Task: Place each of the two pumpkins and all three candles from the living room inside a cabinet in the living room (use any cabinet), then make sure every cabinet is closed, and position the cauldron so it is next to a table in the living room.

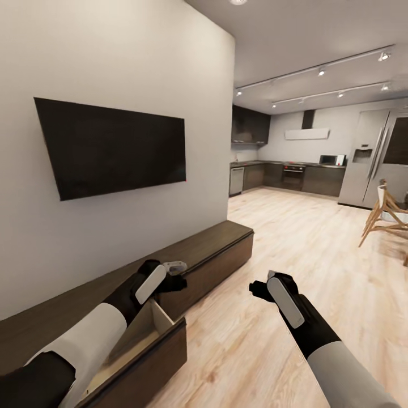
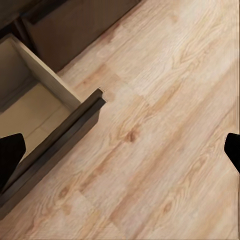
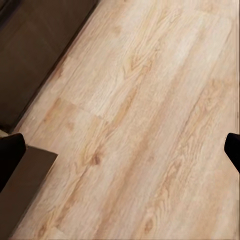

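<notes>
Left end effector (image 1: 177,271) — above open cabinet (image 1: 215,249) drawer (image 1: 148,334).

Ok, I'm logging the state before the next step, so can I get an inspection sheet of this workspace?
Surface: pale wood floor, bare where visible.
Job's things: cabinet with one drawer pulled out; visible interior looks empty.
Clutter: nothing seen.
Grippers: left gripper above the open drawer, right gripper over the floor; both open, holding nothing.
Cables: nothing seen.
Surroundings: wall-mounted TV, kitchen beyond, wooden chair at right.
</notes>
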